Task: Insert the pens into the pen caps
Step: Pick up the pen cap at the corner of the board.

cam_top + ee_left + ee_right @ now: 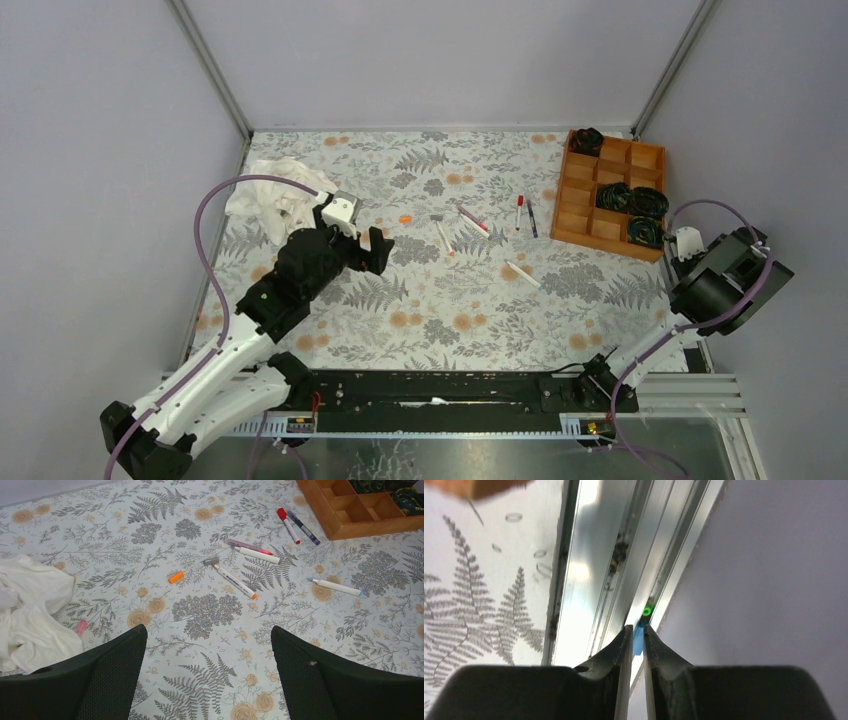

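Observation:
Several pens lie loose on the floral mat. In the left wrist view I see a red-capped pen point(288, 524), a dark blue-purple pen point(303, 528), a pinkish pen point(247, 546), a white pen point(257, 555), an orange-tipped white pen point(235, 581) and a blue-tipped white pen point(334, 586). An orange cap point(176, 577) and a grey cap point(211, 560) lie near them. The orange cap also shows in the top view point(404, 219). My left gripper point(208, 630) is open and empty, hovering short of the pens. My right gripper point(635, 630) is shut, off the mat at the right edge.
A white cloth point(275, 195) lies at the mat's back left, with a small pink piece point(81, 626) beside it. A wooden compartment tray point(607, 195) holding black coiled items stands at the back right. An aluminium rail point(589, 575) and the wall are under my right gripper.

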### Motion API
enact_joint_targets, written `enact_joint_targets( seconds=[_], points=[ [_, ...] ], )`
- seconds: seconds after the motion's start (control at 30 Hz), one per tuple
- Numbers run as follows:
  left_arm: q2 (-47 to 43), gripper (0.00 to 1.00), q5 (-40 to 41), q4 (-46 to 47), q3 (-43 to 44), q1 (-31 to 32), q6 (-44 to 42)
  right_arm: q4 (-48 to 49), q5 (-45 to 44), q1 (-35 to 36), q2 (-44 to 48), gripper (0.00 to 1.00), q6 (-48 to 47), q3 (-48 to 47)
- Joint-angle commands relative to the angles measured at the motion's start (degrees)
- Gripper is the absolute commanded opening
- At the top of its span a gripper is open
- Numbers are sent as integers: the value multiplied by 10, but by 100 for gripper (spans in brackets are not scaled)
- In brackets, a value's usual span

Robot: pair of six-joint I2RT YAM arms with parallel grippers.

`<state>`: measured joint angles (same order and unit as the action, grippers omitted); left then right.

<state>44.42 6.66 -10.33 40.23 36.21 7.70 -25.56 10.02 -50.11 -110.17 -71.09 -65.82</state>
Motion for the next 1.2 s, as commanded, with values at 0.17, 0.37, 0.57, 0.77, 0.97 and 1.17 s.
enact_joint_targets(
  seconds=[0.17, 0.37, 0.57, 0.77, 0.97, 1.17],
  points=[
    [-7, 97, 9, 15, -8, -4, -15, -47, 14, -164, -1, 25, -34, 34],
    [-7, 97, 8, 15, -8, -4, -14, 26, 0, -169, -16, 28, -35, 55],
    [-7, 97, 10, 14, -10, -4, -13, 52, 5, -171, 8, 26, -32, 65],
    [-5, 97, 9, 15, -8, -4, -15, 29, -15, -175, 4, 25, -48, 82],
    [-6, 97, 10, 14, -8, -4, -16, 26, -25, -176, -16, 27, -49, 98],
    [-6, 97, 11, 16, -8, -4, -16, -4, -10, -180, -3, 30, -51, 99]
  ],
)
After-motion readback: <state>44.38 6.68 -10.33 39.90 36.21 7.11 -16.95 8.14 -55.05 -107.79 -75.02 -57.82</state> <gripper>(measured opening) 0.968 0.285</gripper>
